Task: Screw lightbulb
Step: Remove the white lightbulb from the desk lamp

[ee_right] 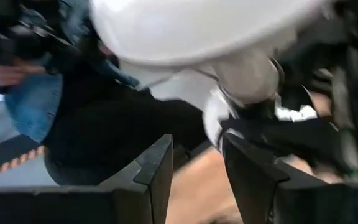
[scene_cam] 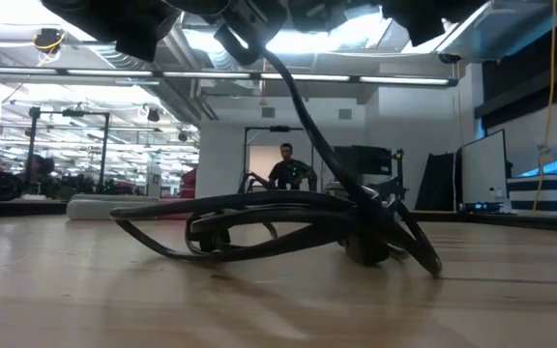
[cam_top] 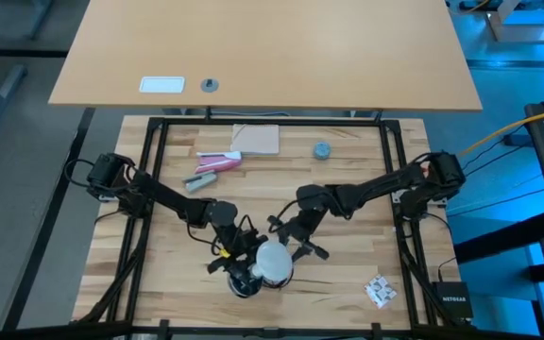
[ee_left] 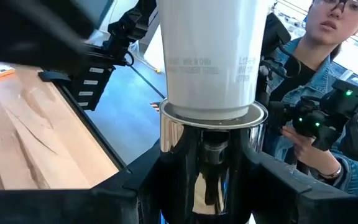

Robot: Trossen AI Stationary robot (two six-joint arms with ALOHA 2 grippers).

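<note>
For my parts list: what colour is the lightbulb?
White; the lightbulb shows best in the left wrist view, with faint grey print.

Faint grey print runs in small lines around the cone of the white frosted lightbulb (ee_left: 209,59), too small to read. A small black box (cam_top: 452,300) carries white lettering, apparently "NETGEAR".

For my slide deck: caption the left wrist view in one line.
Left gripper holds the silvery socket with the white lightbulb seated in it, a person watching behind.
</note>
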